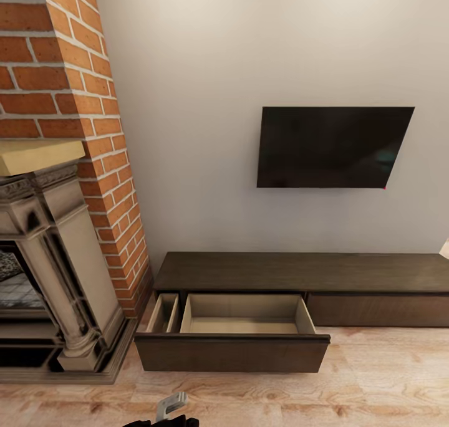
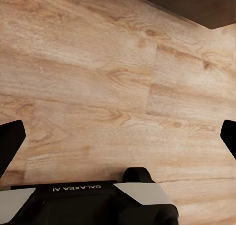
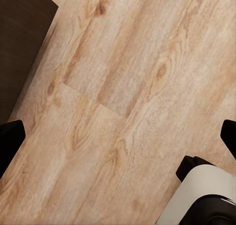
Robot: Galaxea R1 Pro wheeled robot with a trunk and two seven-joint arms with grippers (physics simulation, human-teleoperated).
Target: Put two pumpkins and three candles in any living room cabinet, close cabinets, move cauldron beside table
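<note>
Left gripper [image 2: 118, 136] and right gripper [image 3: 118, 136] both spread wide, empty, over the wooden floor [image 2: 98, 77]. The cabinet [image 1: 299, 271] stands against the wall under the television [image 1: 333, 146]; its drawer [image 1: 234, 330] is pulled out, apparently empty. Judged rigid and free-sliding; best pushed shut at mid-front.

The cabinet [image 1: 299, 271] has its left drawer [image 1: 240, 318] pulled out over the wood floor [image 1: 374, 377]. The drawer is open at the top, so a gripper could go down into it. Its dark front board [image 1: 232, 352] stands in the way from the front. The right drawer front [image 1: 380, 310] is shut. The fireplace [image 1: 56, 277] and its brick wall [image 1: 112, 184] block the left side. The TV [image 1: 333, 146] hangs well above the cabinet top. In both wrist views, bare floor lies between the spread fingers.
</note>
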